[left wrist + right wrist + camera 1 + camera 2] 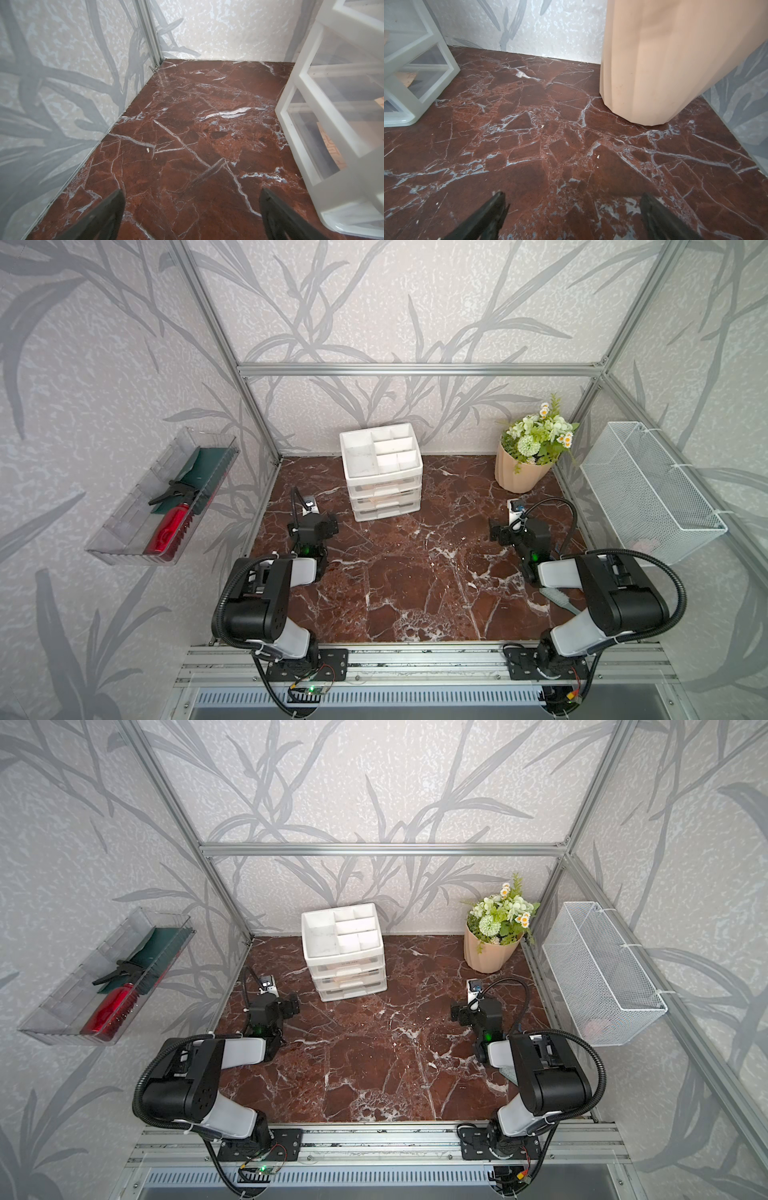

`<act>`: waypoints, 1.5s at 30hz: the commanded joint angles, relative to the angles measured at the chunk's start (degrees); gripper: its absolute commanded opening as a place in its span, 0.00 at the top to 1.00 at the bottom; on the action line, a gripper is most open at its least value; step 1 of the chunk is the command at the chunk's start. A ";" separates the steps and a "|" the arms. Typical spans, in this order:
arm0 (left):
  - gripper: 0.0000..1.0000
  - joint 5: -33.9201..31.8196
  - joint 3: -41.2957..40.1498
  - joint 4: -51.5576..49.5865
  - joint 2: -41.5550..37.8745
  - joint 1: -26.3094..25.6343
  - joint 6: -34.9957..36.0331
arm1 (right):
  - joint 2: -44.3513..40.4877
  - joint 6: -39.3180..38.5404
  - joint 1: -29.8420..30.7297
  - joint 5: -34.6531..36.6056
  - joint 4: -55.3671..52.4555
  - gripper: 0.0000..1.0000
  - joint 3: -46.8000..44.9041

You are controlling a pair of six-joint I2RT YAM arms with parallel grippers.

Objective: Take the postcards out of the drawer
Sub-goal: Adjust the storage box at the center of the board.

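Both tools hang released, jaws wide, nothing held: left gripper [192, 199], right gripper [571, 199]. The peach printed postcards [331, 145] lie flat inside the white translucent plastic three-drawer cabinet [384, 485], its drawers shut. Your left gripper is nearer that cabinet, just off its front corner, and the drawer fronts face you.

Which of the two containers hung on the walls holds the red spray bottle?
The clear plastic tray on the left wall: the red spray bottle lies inside it. The white wire basket hangs on the opposite wall.
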 commanded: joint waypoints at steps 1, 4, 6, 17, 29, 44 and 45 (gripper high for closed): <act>0.01 -0.43 -0.42 1.36 -0.30 0.16 -0.67 | 0.36 -0.19 0.25 -0.13 2.51 0.01 -0.27; 0.01 -0.43 -0.42 1.35 -0.23 0.14 -0.67 | 0.40 -0.24 0.26 -0.13 2.48 0.01 -0.26; 0.01 -0.43 -0.40 1.35 -0.24 0.15 -0.61 | 0.43 -0.19 0.26 -0.13 2.51 0.01 -0.27; 0.01 -0.43 -0.35 1.35 -0.24 0.14 -0.67 | 0.41 -0.22 0.26 -0.13 2.49 0.01 -0.27; 0.01 -0.43 -0.42 1.39 -0.37 0.18 -0.67 | 0.36 -0.26 0.36 -0.06 2.66 0.01 -0.32; 0.01 -4.69 41.61 -58.87 -10.58 -5.80 -8.77 | -21.44 11.37 10.48 4.63 -45.52 0.05 22.67; 0.01 -4.66 44.58 -60.71 -9.99 -6.11 -8.43 | -21.53 12.05 11.58 3.59 -47.52 0.08 24.46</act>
